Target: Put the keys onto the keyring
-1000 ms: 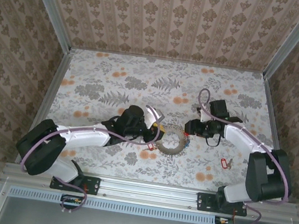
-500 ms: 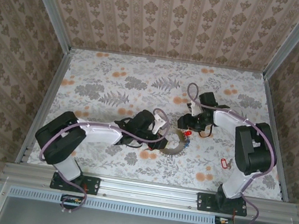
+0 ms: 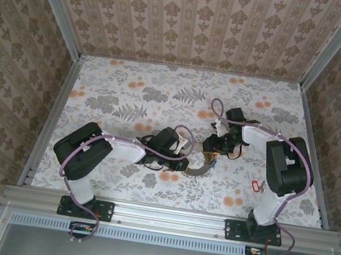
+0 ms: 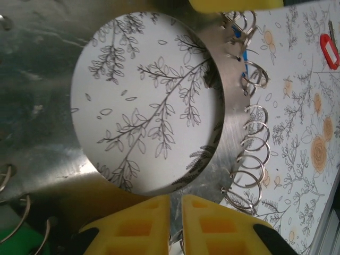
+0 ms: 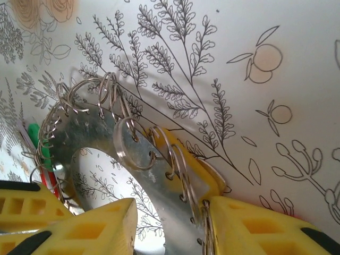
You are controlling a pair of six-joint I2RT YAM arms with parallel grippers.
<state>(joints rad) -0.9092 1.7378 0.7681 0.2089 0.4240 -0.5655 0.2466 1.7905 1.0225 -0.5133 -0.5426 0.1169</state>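
The keyring (image 3: 202, 165) is a flat silvery ring plate with many wire loops round its rim, and it lies between the two arms. My left gripper (image 4: 176, 220) is nearly shut above the ring's near edge (image 4: 228, 133), with the thin plate below its yellow fingers. My right gripper (image 5: 172, 231) is open and straddles the ring's band (image 5: 159, 186): one finger (image 5: 101, 226) stands in the hole and the other (image 5: 255, 228) touches the outer loops. A green tag (image 5: 38, 139) and a red tag (image 5: 50, 180) hang at the ring's far side. A key with a red tag (image 3: 255, 185) lies apart on the table.
The flower-patterned table (image 3: 131, 89) is boxed in by papered walls (image 3: 193, 22) at the back and both sides. A metal rail (image 3: 170, 216) runs along the near edge. A yellow piece (image 5: 199, 167) shows under the ring's band, and I cannot tell what it is.
The left arm swung right and its jaws narrowed above the ring's edge. The right gripper moved left onto the ring and its jaws narrowed.
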